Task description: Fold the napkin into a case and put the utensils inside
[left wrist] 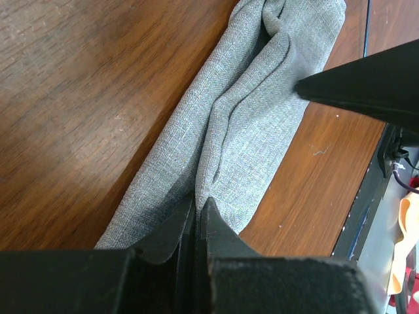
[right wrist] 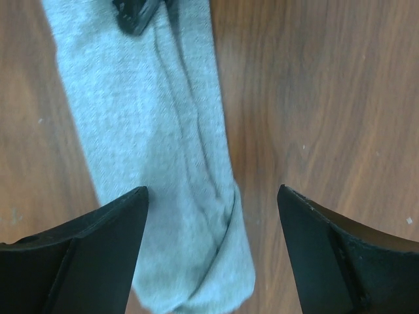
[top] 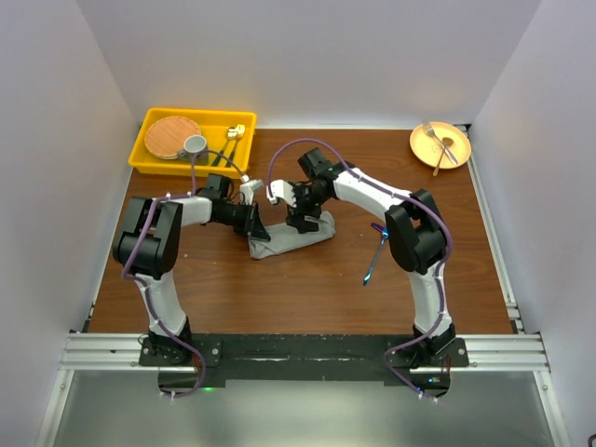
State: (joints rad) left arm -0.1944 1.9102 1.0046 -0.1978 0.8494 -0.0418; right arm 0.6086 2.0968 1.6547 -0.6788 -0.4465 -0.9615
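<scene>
A: Locating the napkin (top: 296, 238)?
B: Lying on the worktop (top: 307, 307) as a narrow folded strip between the two arms; showing a blue-handled utensil (top: 375, 251) well apart to its right.
A: Checking the left claw (left wrist: 198, 206)?
B: Clenching on a fold at one end of the napkin, with fingertips pressed together.
A: And the right claw (right wrist: 213, 196)?
B: Standing released at the opposite end; straddling the strip with fingers spread wide.

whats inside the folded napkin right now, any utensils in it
No utensil shows at the napkin, though its folds cover the inside, so that can't be checked. One blue utensil lies on the table, apart from the cloth.
</scene>
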